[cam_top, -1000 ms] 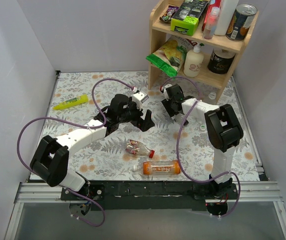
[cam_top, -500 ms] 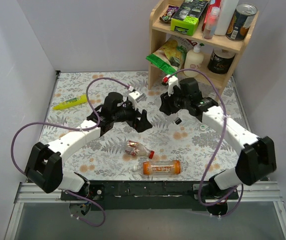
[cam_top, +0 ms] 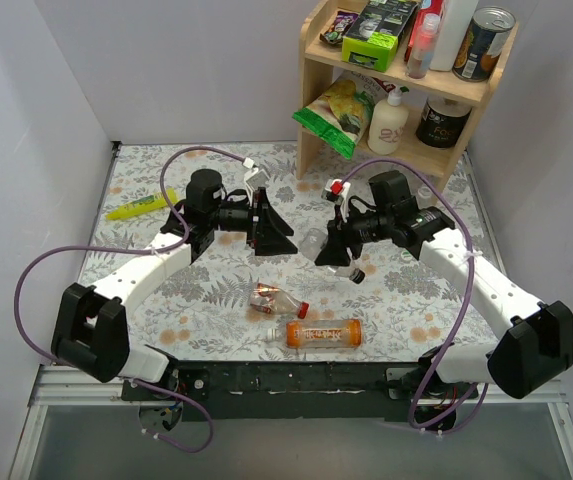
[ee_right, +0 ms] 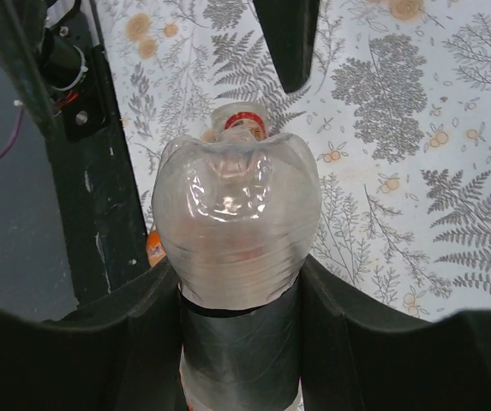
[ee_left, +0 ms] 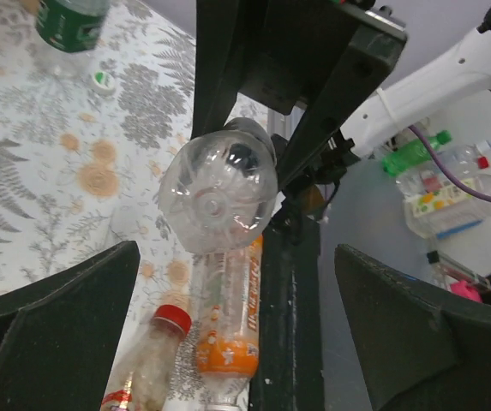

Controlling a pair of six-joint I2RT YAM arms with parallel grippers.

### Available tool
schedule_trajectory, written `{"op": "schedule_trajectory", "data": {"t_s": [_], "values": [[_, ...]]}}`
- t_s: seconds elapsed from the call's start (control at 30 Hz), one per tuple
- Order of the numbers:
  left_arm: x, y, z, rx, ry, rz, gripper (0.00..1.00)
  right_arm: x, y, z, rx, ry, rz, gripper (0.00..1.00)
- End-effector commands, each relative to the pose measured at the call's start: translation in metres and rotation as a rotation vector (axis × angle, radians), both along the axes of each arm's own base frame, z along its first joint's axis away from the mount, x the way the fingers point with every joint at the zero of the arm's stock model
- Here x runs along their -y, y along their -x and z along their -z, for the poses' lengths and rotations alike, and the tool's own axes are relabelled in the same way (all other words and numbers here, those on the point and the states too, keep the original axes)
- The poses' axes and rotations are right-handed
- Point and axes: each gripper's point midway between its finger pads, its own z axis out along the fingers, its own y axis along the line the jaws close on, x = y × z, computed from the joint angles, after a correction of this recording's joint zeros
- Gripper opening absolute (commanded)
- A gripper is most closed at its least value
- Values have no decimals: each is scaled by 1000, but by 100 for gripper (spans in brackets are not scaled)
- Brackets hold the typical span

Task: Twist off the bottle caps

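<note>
My right gripper (cam_top: 334, 246) (ee_right: 241, 295) is shut on a clear bottle with a dark label (cam_top: 318, 246) (ee_right: 236, 214) and holds it above the table, bottom end towards my left gripper. A small black cap-like thing (cam_top: 357, 274) shows just below it. My left gripper (cam_top: 284, 232) (ee_left: 236, 257) is open and empty, facing the bottle's bottom (ee_left: 219, 193) a short way off. A reddish-labelled bottle (cam_top: 271, 297) with a red cap (cam_top: 304, 308) (ee_left: 170, 318) and an orange bottle (cam_top: 323, 335) (ee_left: 228, 334) lie near the front edge. A green-labelled bottle (ee_left: 72, 21) shows in part by the shelf.
A wooden shelf (cam_top: 406, 85) with tins, a white pump bottle (cam_top: 389, 120) and snack packets stands at the back right. A yellow tube (cam_top: 142, 206) lies at the back left. A small white loose cap (ee_left: 101, 80) lies near the green bottle. A black rail (cam_top: 296, 378) runs along the front edge.
My right arm has swung out and brought the dark-labelled bottle up and towards the middle. My left gripper has risen a little and turned to face the bottle.
</note>
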Motion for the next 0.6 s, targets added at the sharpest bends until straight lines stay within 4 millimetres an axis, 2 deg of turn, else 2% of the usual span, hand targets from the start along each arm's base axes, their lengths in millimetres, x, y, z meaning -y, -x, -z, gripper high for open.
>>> {"op": "schedule_trajectory", "data": {"t_s": [0.0,0.17,0.37,0.43,0.47,0.5,0.57], "values": [[9,17,-2,-33,15,92,98,-1,25,-15,-1,-54,-95,36],[23,19,17,-68,-35,95,98,-7,30,-13,-18,-54,-133,36],[33,32,25,-82,-30,132,98,-14,35,-6,-45,-38,-176,34],[36,35,24,-75,-18,147,93,-14,35,-3,-48,-31,-179,34],[36,37,23,-80,-15,152,86,-14,35,-2,-50,-28,-179,33],[36,36,23,-77,-11,151,74,-14,35,-2,-47,-28,-180,34],[37,36,25,-90,-10,151,66,-13,35,-2,-47,-26,-181,34]]}}
